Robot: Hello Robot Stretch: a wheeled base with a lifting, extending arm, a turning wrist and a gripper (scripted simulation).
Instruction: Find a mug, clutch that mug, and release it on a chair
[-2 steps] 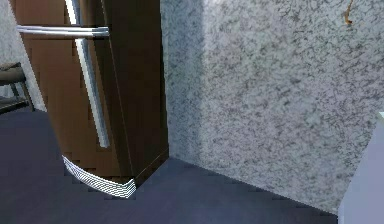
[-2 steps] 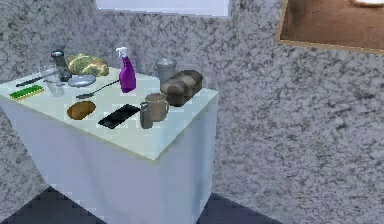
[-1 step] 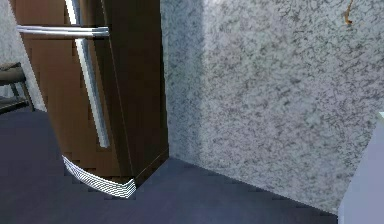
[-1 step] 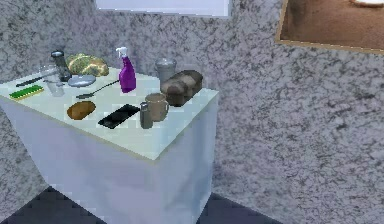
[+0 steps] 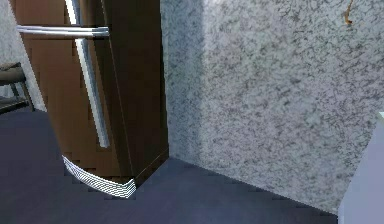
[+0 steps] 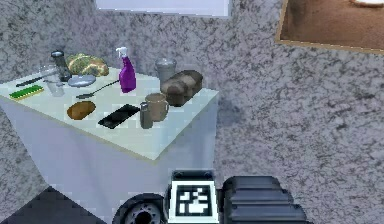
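Where the table (image 6: 110, 165) stands | one mug (image 6: 152, 111) | one bottle (image 6: 127, 73) (purple)

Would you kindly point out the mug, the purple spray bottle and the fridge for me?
mug (image 6: 152, 112): arm side view, on the middle of its body.
purple spray bottle (image 6: 127, 76): arm side view, on its purple body below the white trigger.
fridge (image 5: 135, 90): forward view, on its brown side panel.

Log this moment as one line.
forward: brown fridge | side: mug on white table, near bread loaf | stage: mug located
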